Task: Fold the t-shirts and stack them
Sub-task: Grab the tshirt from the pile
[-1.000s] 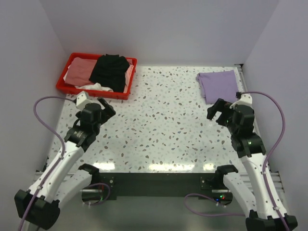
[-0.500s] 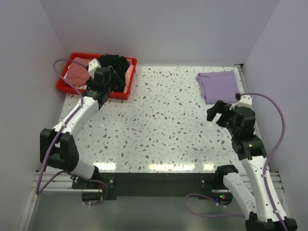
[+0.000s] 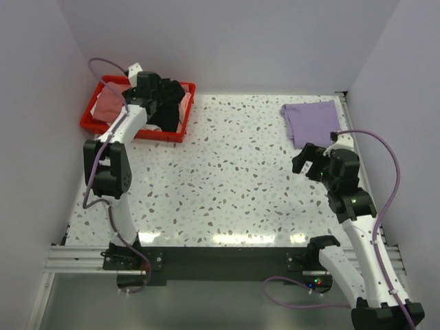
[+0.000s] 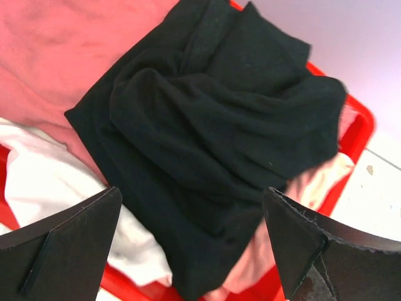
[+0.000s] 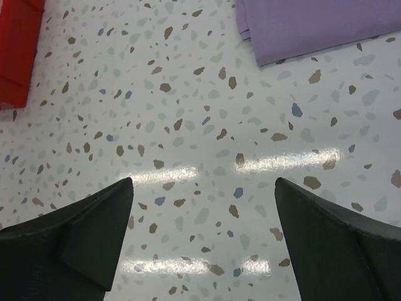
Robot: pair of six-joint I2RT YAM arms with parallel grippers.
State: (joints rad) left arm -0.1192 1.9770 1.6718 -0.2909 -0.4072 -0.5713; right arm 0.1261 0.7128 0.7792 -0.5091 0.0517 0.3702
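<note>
Within the last second the left arm has swung from a tucked position over the desk [image 3: 234, 172], just near of the red bin [image 3: 130, 132], to a long reach out to the far left. Its fingers [image 4: 69, 244] now hang over the crumpled black shirt [image 4: 207, 125] on top of the pile. That suggests the black shirt is the next one to be lifted out for folding. The grab itself has not yet begun: the left fingers are spread wide with the dark cloth showing between them, and they do not appear to touch it. Under and beside the black shirt lie a pink shirt [image 4: 56, 50] and a white shirt [image 4: 44, 188], all inside the bin, so most of the task seems left to do. One purple shirt [image 3: 313, 122] lies flat and folded at the far right corner of the desk, the likely base of the stack. The left arm is nearly straight, its wrist tipped down into the bin. The right arm has hardly shifted; it stands bent at the right side, its fingers [image 5: 75, 226] wide apart and holding nothing, over bare desk just near of the purple shirt.
</note>
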